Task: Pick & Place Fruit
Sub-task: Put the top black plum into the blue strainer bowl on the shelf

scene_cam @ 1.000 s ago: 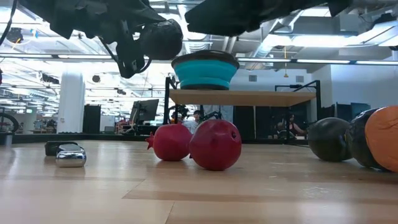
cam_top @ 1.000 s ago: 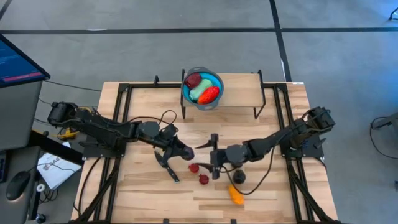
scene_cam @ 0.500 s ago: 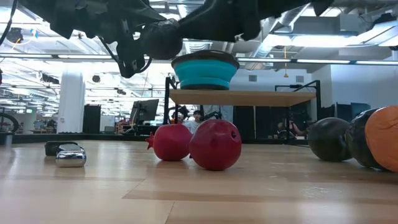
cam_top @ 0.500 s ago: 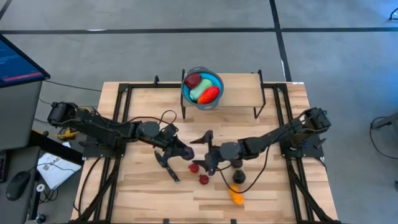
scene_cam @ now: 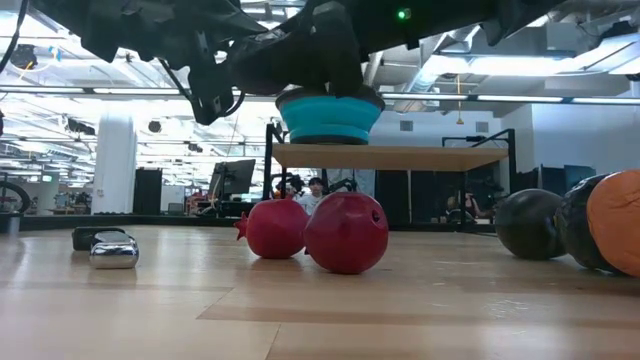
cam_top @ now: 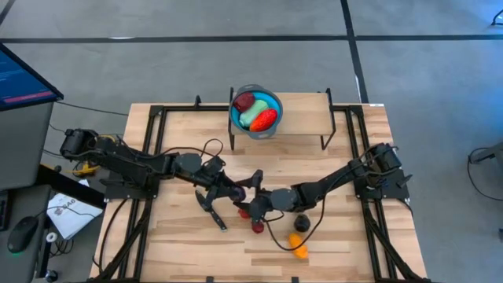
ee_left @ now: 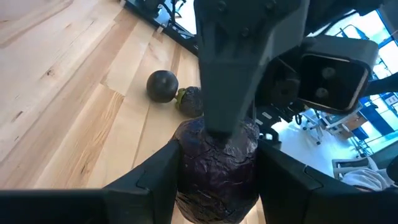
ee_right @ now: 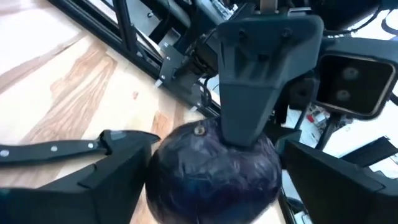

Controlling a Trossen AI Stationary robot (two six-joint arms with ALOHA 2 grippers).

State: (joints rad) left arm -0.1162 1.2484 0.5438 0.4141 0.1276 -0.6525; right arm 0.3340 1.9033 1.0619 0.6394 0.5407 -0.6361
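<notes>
A dark purple fruit point(ee_left: 217, 163) hangs above the middle of the table, with my left gripper point(cam_top: 229, 191) shut on it. My right gripper point(cam_top: 248, 193) has come in from the table's right and is open. Its two fingers point(ee_right: 93, 180) stand on either side of the same fruit point(ee_right: 211, 169). On the table below rest two small red fruits point(scene_cam: 275, 228) point(scene_cam: 346, 232). Near the right arm lie a dark fruit point(cam_top: 301, 224) and an orange one point(cam_top: 298, 245). A teal bowl point(cam_top: 255, 101) on the far shelf holds red, green and red-orange fruit. My left gripper pinches the purple fruit by two opposite sides point(ee_left: 183, 163) between its two fingers. The fingers come about level from the table's left. The fruit is lifted clear of the table. Whether my right gripper touches the fruit, I cannot tell.
A black-handled knife point(cam_top: 212, 211) lies on the table just under my left gripper. A raised wooden shelf point(cam_top: 299, 126) on black legs spans the far side. Black frame rails run along the left and right edges. The near part of the tabletop is bare wood.
My right gripper has moved toward the table's left, sinking a little and rolling about its own axis, until its fingers stand around the fruit in my left gripper. The fruit has stayed where it was.
</notes>
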